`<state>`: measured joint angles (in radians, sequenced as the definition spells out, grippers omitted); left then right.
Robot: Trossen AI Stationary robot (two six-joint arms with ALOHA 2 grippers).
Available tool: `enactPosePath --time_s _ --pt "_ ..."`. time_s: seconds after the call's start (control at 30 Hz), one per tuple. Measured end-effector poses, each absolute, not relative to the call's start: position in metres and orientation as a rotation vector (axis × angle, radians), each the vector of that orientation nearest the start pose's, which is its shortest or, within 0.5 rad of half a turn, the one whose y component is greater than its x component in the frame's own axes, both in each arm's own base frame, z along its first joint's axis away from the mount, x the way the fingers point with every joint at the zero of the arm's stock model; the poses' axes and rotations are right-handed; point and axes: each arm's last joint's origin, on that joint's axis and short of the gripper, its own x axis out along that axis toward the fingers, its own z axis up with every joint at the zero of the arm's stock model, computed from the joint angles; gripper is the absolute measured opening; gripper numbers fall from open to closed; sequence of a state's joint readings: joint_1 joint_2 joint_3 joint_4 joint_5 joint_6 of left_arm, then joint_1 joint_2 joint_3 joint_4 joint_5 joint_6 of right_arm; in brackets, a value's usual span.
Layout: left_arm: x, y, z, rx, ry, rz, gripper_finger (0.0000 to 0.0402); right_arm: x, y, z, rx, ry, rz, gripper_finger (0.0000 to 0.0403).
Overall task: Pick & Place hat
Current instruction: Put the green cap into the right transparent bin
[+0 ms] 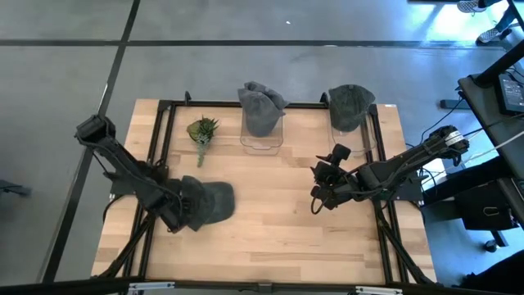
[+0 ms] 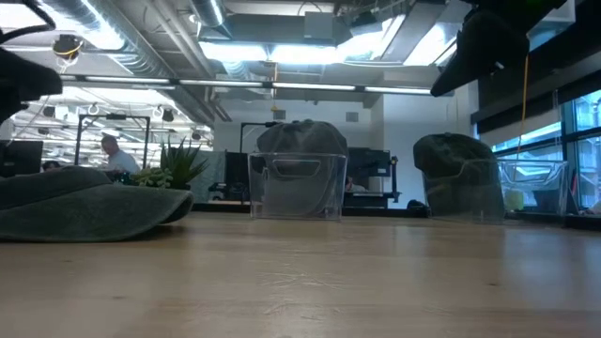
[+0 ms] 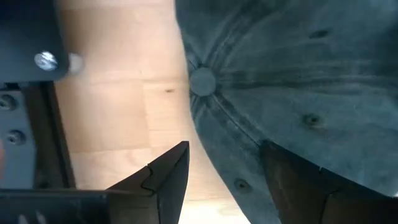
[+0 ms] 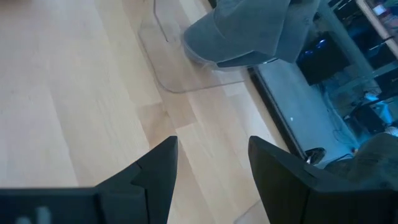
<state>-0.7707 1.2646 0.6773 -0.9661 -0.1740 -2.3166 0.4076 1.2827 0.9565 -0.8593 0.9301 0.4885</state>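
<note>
left tool (image 3: 224, 180) released, straddling hat (image 1: 209, 201) edge at desk (image 1: 270, 229) near-left | right tool (image 4: 208, 171) released, idle mid-right | risk: soft fabric is pinched thinly, slips out

Open-plan robotics lab or office, exposed ceiling ducts (image 2: 141, 42) and strip lights (image 2: 282, 52) overhead, monitors (image 2: 371, 169) and a seated person (image 2: 115, 155) behind (far back), polished concrete floor (image 1: 65, 98), wooden surface (image 1: 278, 213).

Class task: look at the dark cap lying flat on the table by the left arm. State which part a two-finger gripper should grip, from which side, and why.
Grip the dark cap at its rim beside the left gripper, coming down from above. It lies flattened, button at one edge; the dome looks too broad to span, while the thin fabric edge probably pinches easily.
</note>
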Motion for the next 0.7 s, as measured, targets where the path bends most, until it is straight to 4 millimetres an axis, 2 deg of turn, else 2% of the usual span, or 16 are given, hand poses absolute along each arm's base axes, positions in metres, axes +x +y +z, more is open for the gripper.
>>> enactPosePath --time_s 0.3,0.5,0.7 --pt "0.140 -0.131 0.148 -1.064 1.043 1.231 0.0194 0.220 0.070 0.256 -0.279 0.783 -0.644 0.0197" --pt "0.143 -0.132 0.127 -1.075 1.018 1.207 0.0194 0.221 0.070 0.257 -0.283 0.777 -0.638 0.0197" --pt "0.143 -0.130 0.127 -0.983 1.059 1.111 0.0192 0.222 0.071 0.257 -0.290 0.773 -0.631 0.0197"
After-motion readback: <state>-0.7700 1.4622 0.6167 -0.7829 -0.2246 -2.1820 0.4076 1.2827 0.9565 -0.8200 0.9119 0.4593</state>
